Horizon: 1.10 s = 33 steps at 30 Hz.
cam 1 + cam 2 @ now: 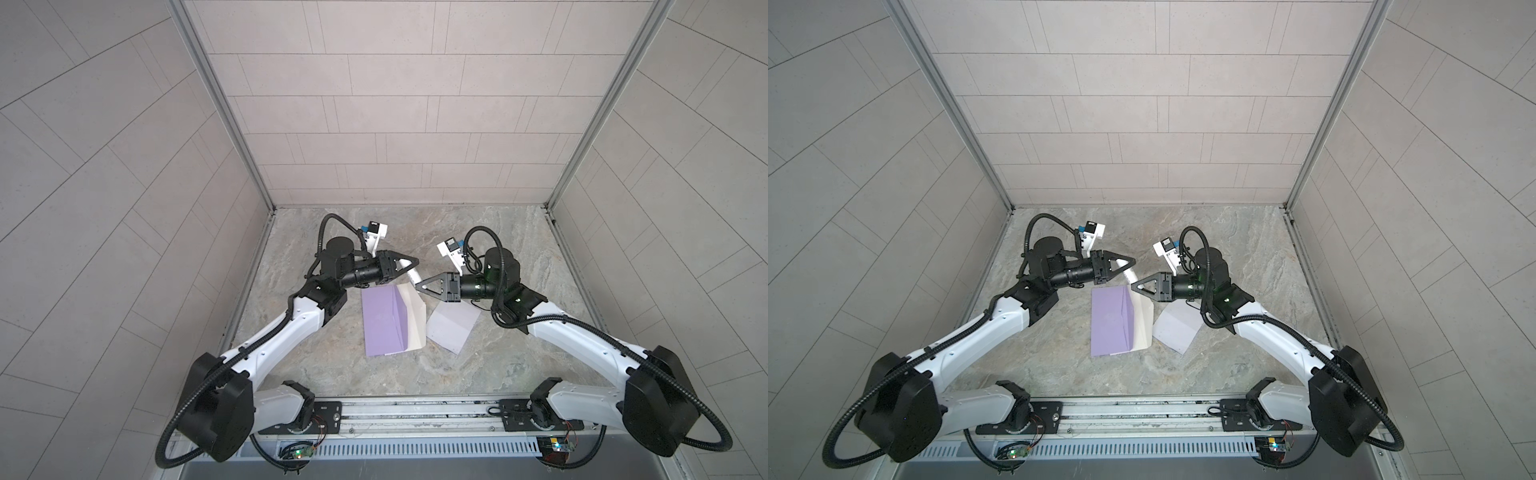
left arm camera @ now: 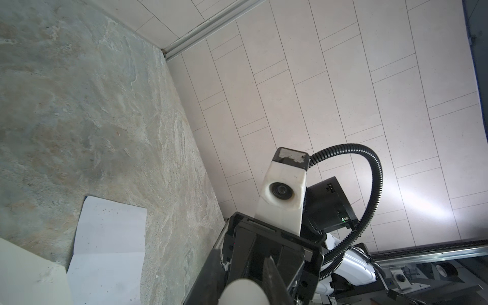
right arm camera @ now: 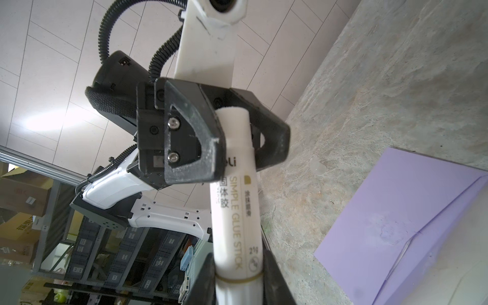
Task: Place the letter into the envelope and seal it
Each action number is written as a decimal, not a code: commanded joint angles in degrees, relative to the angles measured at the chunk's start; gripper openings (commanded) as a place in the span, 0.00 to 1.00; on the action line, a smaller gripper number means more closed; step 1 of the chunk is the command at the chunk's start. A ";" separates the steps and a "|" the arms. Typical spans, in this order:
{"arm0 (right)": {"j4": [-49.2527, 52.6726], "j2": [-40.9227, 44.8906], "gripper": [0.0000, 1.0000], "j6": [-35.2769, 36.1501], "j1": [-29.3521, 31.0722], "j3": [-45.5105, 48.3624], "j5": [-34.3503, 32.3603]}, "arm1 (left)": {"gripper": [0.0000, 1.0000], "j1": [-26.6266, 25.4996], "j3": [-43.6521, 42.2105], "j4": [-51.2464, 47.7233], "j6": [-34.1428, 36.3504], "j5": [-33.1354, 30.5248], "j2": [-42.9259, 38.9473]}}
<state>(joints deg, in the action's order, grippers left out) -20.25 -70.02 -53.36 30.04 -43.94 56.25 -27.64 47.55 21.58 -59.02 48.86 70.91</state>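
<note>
The letter (image 1: 453, 328) lies flat on the surface (image 1: 478, 249), just beside the purple envelope (image 1: 382, 324), whose flap stands open; nothing is inserted yet. Over the envelope's far corner, the left end effector (image 1: 409, 266) and the right end effector (image 1: 422, 286) each close narrowly on one end of a glue stick (image 3: 235, 211). This looks like preparing the glue for sealing. Next, one side must release cleanly, and the letter has to go in first. Only the right wrist view shows the stick's label and both grips. Both top views show letter and envelope in part.
</note>
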 commanded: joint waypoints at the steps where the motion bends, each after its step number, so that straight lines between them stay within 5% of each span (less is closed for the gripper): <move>1: 7.68 0.24 0.37 -3.07 -3.84 0.31 -11.97 | 0.00 -0.40 1.46 1.50 4.40 6.98 -2.83; 3: 8.36 1.92 0.54 -2.80 -3.74 0.39 -13.81 | 0.00 -0.53 2.45 -2.64 5.92 2.37 -2.24; 6: 7.83 4.30 0.63 -3.44 -3.57 1.39 -16.92 | 0.00 -0.73 3.74 -5.63 5.38 -3.93 -1.25; 13: -3.31 7.85 0.64 -9.60 -3.48 7.39 -24.41 | 0.00 -1.21 2.40 0.28 -7.59 -15.69 1.32; 17: -9.87 7.79 0.63 -12.14 -2.22 9.73 -26.59 | 0.00 -2.33 1.06 7.46 -14.64 -17.50 3.97; 33: -20.68 3.96 0.57 -13.67 1.33 9.06 -28.52 | 0.00 -4.13 0.87 17.79 -23.50 -18.98 8.72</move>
<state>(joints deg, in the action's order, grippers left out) -36.14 -65.23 -65.56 31.03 -33.80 28.60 -31.31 48.95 34.22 -79.46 29.87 79.42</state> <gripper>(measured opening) 0.578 0.224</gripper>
